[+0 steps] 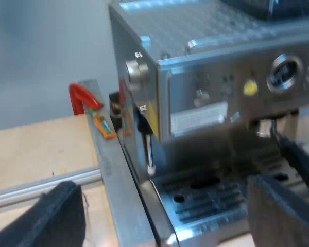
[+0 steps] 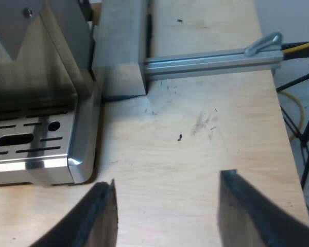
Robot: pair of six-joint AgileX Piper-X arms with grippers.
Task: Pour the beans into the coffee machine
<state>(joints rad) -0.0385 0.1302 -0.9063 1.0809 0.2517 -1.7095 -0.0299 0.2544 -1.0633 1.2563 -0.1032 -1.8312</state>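
Espresso machine [image 1: 216, 87] beyond spread left gripper [image 1: 162, 189]

On the worktop [image 2: 195, 134], an espresso machine [image 1: 211, 67], with a drip tray [image 2: 31, 139] at its foot in front. Jutting from the machine's front, above the tray, a holder handle [image 1: 298, 159]. At the machine's side corner, a steam wand [image 1: 147, 144] hanging down. Just beside the machine, a metal beam [image 2: 121, 46], touching a rail [image 2: 206, 60] laid across the worktop; at the beam's far end, a clamp [image 1: 82, 98]. Over bare worktop near the tray's corner, the right pincer [image 2: 170, 216]; before the tray, the left pincer [image 1: 165, 221].
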